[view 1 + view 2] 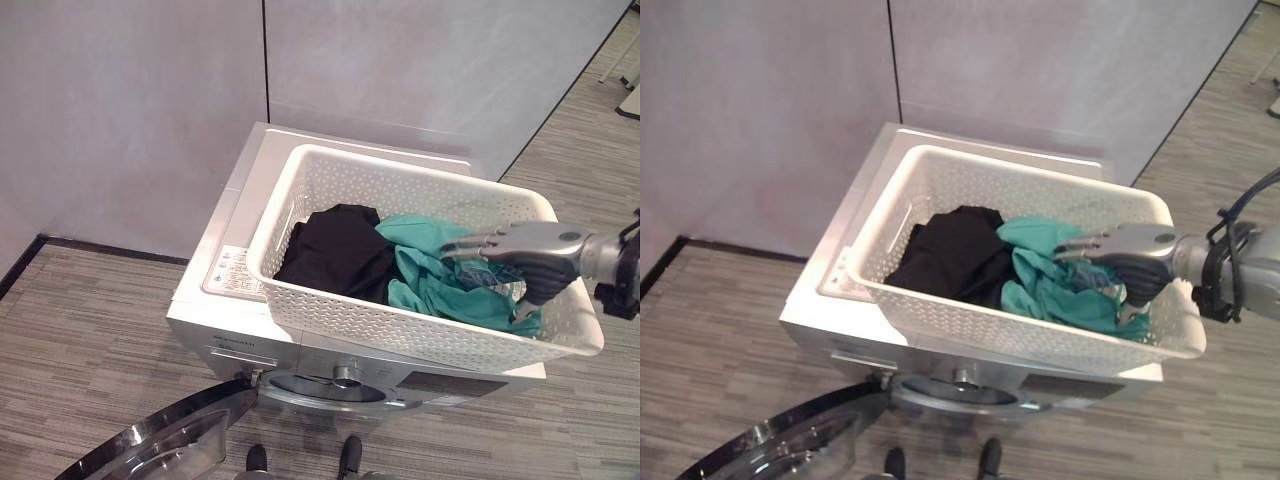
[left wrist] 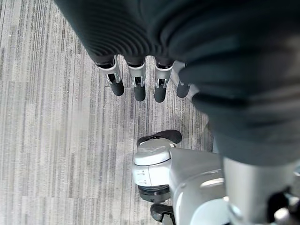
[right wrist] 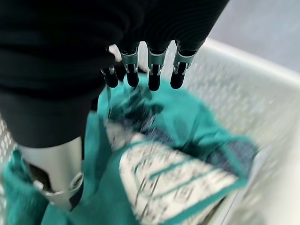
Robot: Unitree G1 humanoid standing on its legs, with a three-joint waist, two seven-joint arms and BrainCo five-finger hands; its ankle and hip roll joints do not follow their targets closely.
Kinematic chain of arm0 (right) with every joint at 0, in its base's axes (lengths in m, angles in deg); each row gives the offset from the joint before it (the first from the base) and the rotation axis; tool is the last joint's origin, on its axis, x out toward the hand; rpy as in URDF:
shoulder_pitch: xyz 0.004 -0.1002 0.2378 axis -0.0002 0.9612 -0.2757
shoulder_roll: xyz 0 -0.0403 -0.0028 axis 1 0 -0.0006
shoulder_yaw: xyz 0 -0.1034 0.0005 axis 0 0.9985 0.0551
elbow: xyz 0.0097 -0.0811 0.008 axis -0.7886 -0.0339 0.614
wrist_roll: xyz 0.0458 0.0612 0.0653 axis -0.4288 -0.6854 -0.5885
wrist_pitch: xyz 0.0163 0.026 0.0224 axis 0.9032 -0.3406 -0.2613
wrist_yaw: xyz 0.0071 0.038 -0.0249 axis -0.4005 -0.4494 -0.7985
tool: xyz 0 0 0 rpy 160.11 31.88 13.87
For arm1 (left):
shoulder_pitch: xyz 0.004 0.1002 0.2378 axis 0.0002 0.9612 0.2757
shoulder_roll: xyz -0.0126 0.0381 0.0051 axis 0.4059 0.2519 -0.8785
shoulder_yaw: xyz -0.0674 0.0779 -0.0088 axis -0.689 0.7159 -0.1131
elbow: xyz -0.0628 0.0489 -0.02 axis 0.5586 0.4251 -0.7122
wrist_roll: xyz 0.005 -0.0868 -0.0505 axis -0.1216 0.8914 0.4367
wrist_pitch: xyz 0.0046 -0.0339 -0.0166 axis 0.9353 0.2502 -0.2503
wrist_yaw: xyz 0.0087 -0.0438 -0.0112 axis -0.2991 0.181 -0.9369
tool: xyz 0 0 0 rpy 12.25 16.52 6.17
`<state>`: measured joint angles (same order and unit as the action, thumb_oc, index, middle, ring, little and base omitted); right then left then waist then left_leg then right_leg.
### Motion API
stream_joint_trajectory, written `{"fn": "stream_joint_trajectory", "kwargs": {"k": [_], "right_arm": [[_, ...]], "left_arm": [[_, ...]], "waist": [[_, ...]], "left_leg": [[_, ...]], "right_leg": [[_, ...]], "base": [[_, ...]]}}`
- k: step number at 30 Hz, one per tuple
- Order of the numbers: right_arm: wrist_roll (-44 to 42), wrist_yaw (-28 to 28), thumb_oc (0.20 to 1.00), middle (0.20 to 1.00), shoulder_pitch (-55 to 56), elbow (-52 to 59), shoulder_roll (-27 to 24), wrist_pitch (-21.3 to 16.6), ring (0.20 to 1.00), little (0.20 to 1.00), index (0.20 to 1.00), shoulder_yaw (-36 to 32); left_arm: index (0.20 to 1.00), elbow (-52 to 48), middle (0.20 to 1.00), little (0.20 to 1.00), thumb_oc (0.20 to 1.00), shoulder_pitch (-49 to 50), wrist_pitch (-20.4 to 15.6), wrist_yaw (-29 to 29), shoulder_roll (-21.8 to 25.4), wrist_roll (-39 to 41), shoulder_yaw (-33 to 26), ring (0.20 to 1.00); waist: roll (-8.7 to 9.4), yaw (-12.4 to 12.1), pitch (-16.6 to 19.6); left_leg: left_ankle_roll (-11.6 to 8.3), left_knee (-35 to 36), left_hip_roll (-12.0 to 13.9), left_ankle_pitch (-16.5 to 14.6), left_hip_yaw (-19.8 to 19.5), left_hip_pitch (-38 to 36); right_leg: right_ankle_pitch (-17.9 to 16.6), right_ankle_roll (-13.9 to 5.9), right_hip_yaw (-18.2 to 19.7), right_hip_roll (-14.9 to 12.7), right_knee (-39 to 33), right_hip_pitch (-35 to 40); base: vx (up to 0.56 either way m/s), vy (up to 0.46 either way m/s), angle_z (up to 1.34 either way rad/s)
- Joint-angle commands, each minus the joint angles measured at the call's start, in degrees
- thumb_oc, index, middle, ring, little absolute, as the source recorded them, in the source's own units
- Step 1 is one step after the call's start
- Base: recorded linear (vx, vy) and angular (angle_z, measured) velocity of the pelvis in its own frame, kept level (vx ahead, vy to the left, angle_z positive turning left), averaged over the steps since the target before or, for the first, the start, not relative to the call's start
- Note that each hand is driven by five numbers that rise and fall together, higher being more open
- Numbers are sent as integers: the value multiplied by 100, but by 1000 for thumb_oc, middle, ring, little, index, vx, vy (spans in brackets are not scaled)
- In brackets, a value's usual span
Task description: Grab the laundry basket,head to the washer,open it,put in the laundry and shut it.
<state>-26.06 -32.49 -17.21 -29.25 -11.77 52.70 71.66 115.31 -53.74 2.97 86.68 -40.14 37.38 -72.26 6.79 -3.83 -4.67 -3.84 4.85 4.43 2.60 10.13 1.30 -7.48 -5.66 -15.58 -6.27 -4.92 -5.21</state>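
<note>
Step in hand: loading. The laundry basket (image 1: 330, 320) rests on top of the washer (image 1: 225, 300); the washer door (image 1: 165, 440) hangs open. The right hand (image 1: 520, 250), fingers relaxed and holding nothing, hovers above the teal garment (image 1: 440, 285). Next: lower and close on the cloth. The left hand (image 2: 140, 79) hangs relaxed above the floor (image 2: 56, 140).

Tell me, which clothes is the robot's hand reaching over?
The teal garment, under the right hand; the black garment lies apart, farther left in the basket.

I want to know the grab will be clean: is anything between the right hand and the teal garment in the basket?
Nothing visible. The right hand, fingers straight, hangs just over the teal garment in the white laundry basket on the washer. The black garment lies beside it, off the path.
</note>
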Motion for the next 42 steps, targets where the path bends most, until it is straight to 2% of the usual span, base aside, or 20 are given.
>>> {"fn": "stream_joint_trajectory", "kwargs": {"k": [1, 2, 5, 9, 13, 14, 16, 18, 19, 20, 22, 25, 29, 31, 33, 38, 41, 42], "right_arm": [[228, 65, 1000, 1000, -907, -208, 206, -13, 1000, 1000, 1000, 752], [303, 81, 1000, 1000, -1060, -336, 370, 20, 1000, 1000, 1000, 1076], [474, 49, 1000, 1000, -859, -440, 722, 60, 1000, 1000, 1000, 1118], [762, 138, 1000, 1000, -905, -651, 1269, 101, 1000, 1000, 1000, 1430], [765, 400, 1000, 1000, -1736, -802, 1566, 69, 1000, 1000, 1000, 2569], [523, 790, 1000, 1000, -2310, -757, 1692, 104, 1000, 1000, 1000, 3268], [309, 1044, 1000, 1000, -2976, -704, 1885, 167, 1000, 1000, 1000, 4059], [317, 1000, 1000, 1000, -2952, -769, 2009, 206, 1000, 1000, 1000, 4098], [365, 959, 545, 545, -2829, -864, 2087, 232, 545, 545, 545, 4017], [528, 793, 200, 200, -2591, -1077, 2250, 253, 200, 200, 200, 3779], [530, 686, 200, 200, -2418, -1162, 2286, 269, 200, 200, 200, 3501], [612, 157, 200, 200, -1938, -1554, 2412, 270, 200, 200, 200, 2832], [613, -88, 200, 200, -1558, -1688, 2409, 336, 200, 200, 200, 2149], [338, -343, 200, 200, -1145, -1820, 2309, 432, 200, 200, 200, 1339], [250, -391, 200, 200, -960, -1860, 2296, 458, 200, 200, 200, 1045], [-331, -604, 200, 200, -285, -2132, 2198, 616, 200, 200, 200, -308], [-920, -1144, 200, 200, -184, -2720, 2437, 700, 200, 200, 200, -1319], [-951, -1172, 200, 200, -158, -2732, 2528, 658, 200, 200, 200, -1402]], "left_arm": [[1000, 205, 1000, 1000, 1000, -564, 142, -372, 169, -39, -88, 1000], [1000, 202, 1000, 1000, 1000, -556, 150, -392, 158, -40, -119, 1000], [1000, 199, 1000, 1000, 1000, -557, 153, -423, 115, 0, -175, 1000], [1000, 172, 1000, 1000, 1000, -634, 162, -465, 134, 57, -100, 1000], [1000, 160, 1000, 1000, 1000, -705, 168, -472, 157, 69, 2, 1000], [1000, 145, 1000, 1000, 1000, -747, 167, -468, 200, 77, 15, 1000], [1000, 116, 1000, 1000, 1000, -722, 156, -462, 151, 74, -53, 1000], [1000, 104, 1000, 1000, 1000, -729, 158, -492, 124, 100, -101, 1000], [1000, 114, 1000, 1000, 1000, -734, 161, -510, 121, 113, -113, 1000], [1000, 160, 1000, 1000, 1000, -753, 181, -536, 94, 118, -108, 1000], [1000, 220, 1000, 1000, 1000, -749, 198, -571, 86, 88, -103, 1000], [1000, 312, 1000, 1000, 1000, -709, 217, -602, 26, 45, -103, 1000], [1000, 489, 1000, 1000, 1000, -650, 263, -617, 43, -44, -151, 1000], [1000, 564, 1000, 1000, 1000, -620, 283, -594, 17, -81, -205, 1000], [1000, 579, 1000, 1000, 1000, -621, 284, -590, 28, -86, -180, 1000], [1000, 567, 1000, 1000, 1000, -616, 260, -531, -18, -56, -88, 1000], [1000, 582, 1000, 1000, 1000, -668, 247, -513, -94, 4, 81, 1000], [1000, 584, 1000, 1000, 1000, -669, 249, -516, -106, 1, 107, 1000]], "waist": [[278, -185, -73], [272, -160, -86], [244, -104, -106], [237, -240, -165], [257, -353, -190], [275, -419, -197], [239, -400, -174], [211, -404, -175], [208, -412, -171], [198, -421, -175], [188, -402, -166], [145, -372, -138], [129, -353, -20], [101, -279, 108], [102, -291, 146], [81, -217, 341], [15, -180, 443], [10, -185, 473]], "left_leg": [[-217, 15, 232, 262, -81, 386], [-210, 15, 225, 257, -80, 400], [-191, 15, 215, 247, -79, 412], [-171, 15, 212, 242, -94, 423], [-166, 15, 211, 237, -95, 410], [-173, 15, 213, 240, -101, 413], [-178, 15, 215, 244, -130, 434], [-176, 15, 207, 247, -153, 450], [-175, 15, 204, 250, -170, 455], [-169, 15, 195, 246, -194, 452], [-163, 15, 183, 237, -208, 433], [-151, 15, 172, 226, -217, 386], [-147, 15, 163, 189, -213, 277], [-147, 15, 152, 161, -210, 185], [-147, 15, 148, 155, -215, 160], [-147, 15, 149, 127, -215, 53], [-130, 15, 145, 94, -212, -54], [-122, 15, 139, 103, -215, -46]], "right_leg": [[190, -389, 83, -143, -8, 156], [183, -391, 83, -148, -8, 142], [173, -395, 81, -155, -8, 139], [171, -391, 67, -168, -8, 131], [175, -387, 68, -170, -8, 137], [181, -384, 60, -169, -8, 135], [198, -381, 26, -174, -8, 141], [197, -379, 6, -178, -8, 139], [198, -375, -6, -180, -8, 145], [204, -372, -23, -186, -8, 166], [213, -372, -24, -186, -8, 190], [221, -374, -22, -195, -8, 237], [257, -372, -25, -204, -8, 344], [281, -372, -39, -211, -8, 435], [297, -370, -48, -206, -8, 465], [341, -362, -68, -208, -8, 588], [373, -358, -62, -202, -3, 678], [368, -356, -66, -208, -4, 673]], "base": [[0, 0, 0], [0, 0, 0], [0, 0, 0], [0, 0, 0], [0, 0, 0], [0, 0, 0], [0, 0, 0], [-2, -1, 4], [-4, 1, 11], [5, 6, 6], [0, 0, 0], [0, 3, 2], [31, -4, 9], [36, -13, 2], [23, -7, 6], [0, 0, 0], [0, 0, 0], [0, 0, 0]]}}
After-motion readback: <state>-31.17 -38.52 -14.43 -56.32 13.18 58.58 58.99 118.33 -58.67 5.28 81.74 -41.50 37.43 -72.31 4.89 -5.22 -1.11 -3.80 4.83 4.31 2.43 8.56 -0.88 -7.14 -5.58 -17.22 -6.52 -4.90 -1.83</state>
